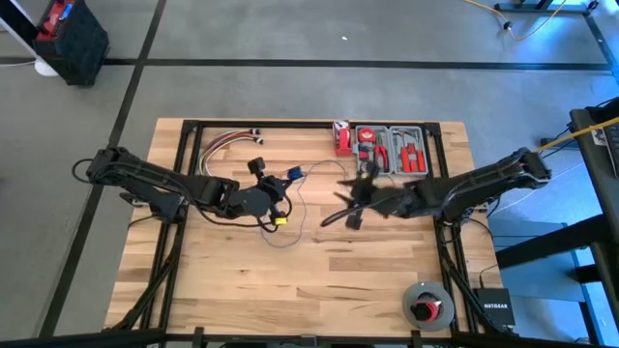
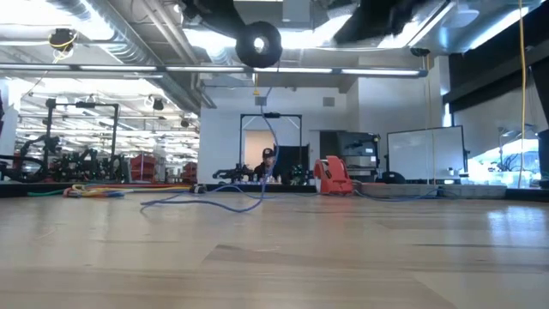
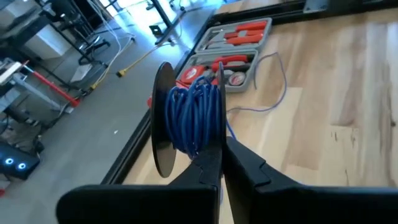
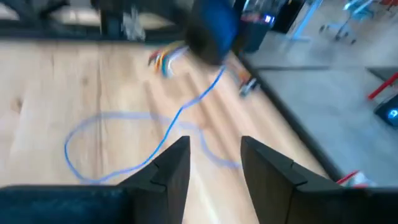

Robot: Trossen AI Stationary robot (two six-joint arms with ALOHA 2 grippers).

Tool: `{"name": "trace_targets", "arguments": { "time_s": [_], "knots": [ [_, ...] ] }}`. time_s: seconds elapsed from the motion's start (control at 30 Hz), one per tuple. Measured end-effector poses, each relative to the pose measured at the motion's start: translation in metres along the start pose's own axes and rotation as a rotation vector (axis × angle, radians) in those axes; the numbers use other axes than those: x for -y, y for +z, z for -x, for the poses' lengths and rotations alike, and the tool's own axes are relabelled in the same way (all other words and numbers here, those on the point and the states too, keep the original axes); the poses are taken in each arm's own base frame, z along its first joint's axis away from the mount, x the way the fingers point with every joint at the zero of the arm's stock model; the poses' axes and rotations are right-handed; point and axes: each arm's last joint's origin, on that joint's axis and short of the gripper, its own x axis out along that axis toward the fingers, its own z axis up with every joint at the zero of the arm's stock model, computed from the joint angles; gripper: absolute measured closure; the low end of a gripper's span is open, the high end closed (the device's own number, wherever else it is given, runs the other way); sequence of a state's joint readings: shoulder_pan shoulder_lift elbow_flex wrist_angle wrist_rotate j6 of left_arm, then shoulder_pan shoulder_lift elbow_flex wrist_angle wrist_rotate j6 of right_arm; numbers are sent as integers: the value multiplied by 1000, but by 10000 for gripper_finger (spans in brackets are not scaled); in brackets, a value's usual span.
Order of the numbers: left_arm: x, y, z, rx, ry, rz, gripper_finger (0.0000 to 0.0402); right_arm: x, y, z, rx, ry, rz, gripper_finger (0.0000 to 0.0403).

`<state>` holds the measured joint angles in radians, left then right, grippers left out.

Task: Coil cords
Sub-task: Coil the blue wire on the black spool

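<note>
Near the middle of the wooden table [image 1: 319, 290], slightly left, the left gripper [image 1: 276, 196] is held above the surface with its fingers [image 3: 208, 165] pressed together on a black spool [image 3: 163, 118]. Much of the thin blue cord [image 3: 193, 112] is already wound on that spool in a thick bundle. From there the wire drops to the tabletop and lies in loose loops [image 1: 290, 227] between the two arms, a strand also trailing toward the far side. In the low view the spool [image 2: 258, 43] hangs high overhead and the blue wire [image 2: 271, 142] falls from it to a slack curl on the wood.

Right of centre, the right gripper [image 1: 346, 208] hovers with its two fingers [image 4: 171, 165] standing apart and nothing between them; the cord [image 4: 180, 115] runs across the table ahead of them.

At the far edge sits a grey tool tray [image 1: 392, 150] with red-handled tools, a small red box [image 1: 342, 138] just left of it. A bundle of red, yellow and white wires [image 1: 222, 145] lies at the far left of the table. A round grey reel with a red centre [image 1: 427, 305] rests at the near right corner, well apart from both arms. None of these lies between the grippers; only the loose cord does.
</note>
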<state>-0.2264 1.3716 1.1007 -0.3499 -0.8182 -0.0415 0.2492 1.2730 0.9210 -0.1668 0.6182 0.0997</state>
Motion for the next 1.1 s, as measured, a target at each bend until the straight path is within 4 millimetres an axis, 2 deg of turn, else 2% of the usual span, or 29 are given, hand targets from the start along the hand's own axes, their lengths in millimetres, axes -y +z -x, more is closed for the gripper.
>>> {"name": "trace_targets", "arguments": {
  "time_s": [0.1,0.37,0.63,0.8,0.93,1.0,1.1],
  "knots": [
    [2,-1,-2,-7,2,-7,398,-15,-24,-25,-12,-13,12,256],
    [3,0,-3,0,0,-14,398,-42,-45,-69,64,-31,86,256],
    [9,1,2,24,-21,-18,398,-29,-55,-106,55,-66,-17,256],
    [10,2,3,27,-25,-19,399,-27,-52,-109,72,67,-90,256],
    [10,0,4,14,-33,-34,398,-26,-54,-108,48,35,-38,256],
    [12,-4,5,-13,-76,-98,400,-26,-52,-97,12,30,22,256],
    [20,-10,12,-39,-167,-232,399,-20,-34,-65,25,14,70,256]
  ]
}}
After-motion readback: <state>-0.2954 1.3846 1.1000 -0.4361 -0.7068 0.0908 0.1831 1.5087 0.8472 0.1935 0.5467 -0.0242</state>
